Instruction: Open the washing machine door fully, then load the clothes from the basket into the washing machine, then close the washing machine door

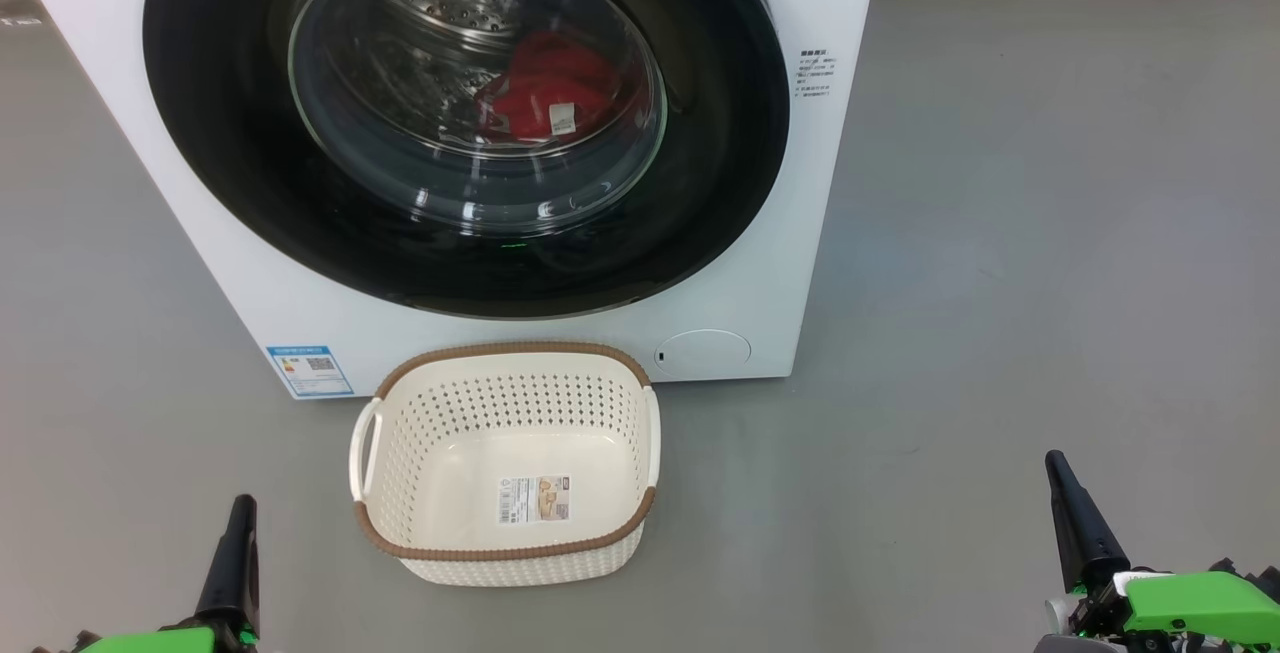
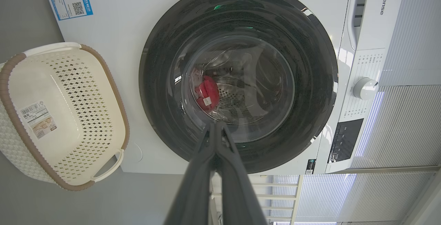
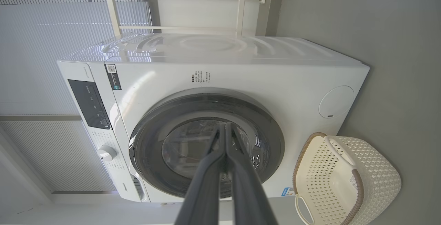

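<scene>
The white washing machine (image 1: 130,83) stands ahead with its round black door (image 1: 230,193) shut against the front. Through the glass I see the red clothes (image 1: 545,88) lying inside the steel drum, also visible as red clothes (image 2: 207,92) in the left wrist view. The cream basket (image 1: 400,493) with a brown rim sits empty on the floor before the machine, a sticker on its bottom. My left gripper (image 1: 240,505) is low at the left, shut and holding nothing. My right gripper (image 1: 1055,461) is low at the right, shut and holding nothing. Both are well back from the door.
Grey floor (image 1: 1050,233) spreads to the right of the machine. A blue energy sticker (image 1: 309,370) and a round white hatch (image 1: 703,352) mark the lower front. The control panel with a white knob (image 2: 365,88) is on the machine's top; window blinds (image 3: 44,21) lie behind.
</scene>
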Tool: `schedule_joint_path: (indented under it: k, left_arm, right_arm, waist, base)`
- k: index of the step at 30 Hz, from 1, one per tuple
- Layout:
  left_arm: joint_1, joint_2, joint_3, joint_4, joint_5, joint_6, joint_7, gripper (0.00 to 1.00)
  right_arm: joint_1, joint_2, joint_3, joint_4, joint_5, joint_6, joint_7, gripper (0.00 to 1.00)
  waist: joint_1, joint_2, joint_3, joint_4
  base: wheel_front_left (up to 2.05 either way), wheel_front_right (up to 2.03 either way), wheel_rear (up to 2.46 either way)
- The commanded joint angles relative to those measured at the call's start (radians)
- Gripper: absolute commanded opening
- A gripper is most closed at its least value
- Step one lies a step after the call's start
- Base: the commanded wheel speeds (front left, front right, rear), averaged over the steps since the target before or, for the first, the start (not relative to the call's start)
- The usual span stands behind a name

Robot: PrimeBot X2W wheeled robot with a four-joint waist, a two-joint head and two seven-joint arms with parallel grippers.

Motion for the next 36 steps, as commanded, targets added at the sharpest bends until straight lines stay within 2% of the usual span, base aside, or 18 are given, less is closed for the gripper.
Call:
schedule_joint_path:
  k: [1, 36]
  left_arm:
    - [-0.04, 0.013, 0.035, -0.019, -0.003, -0.003, 0.008, 0.0]
    - [-0.04, 0.009, 0.04, -0.019, 0.001, -0.003, 0.011, 0.0]
  right_arm:
    - [-0.046, -0.002, 0.021, -0.025, 0.0, -0.001, 0.006, 0.0]
    - [-0.046, -0.001, 0.019, -0.024, -0.002, -0.001, 0.007, 0.0]
  waist:
    - [-0.0001, 0.0, 0.0, 0.0]
    - [-0.0001, 0.0, 0.0, 0.0]
  base:
    - [0.0, 0.0, 0.0]
    - [0.0, 0.0, 0.0]
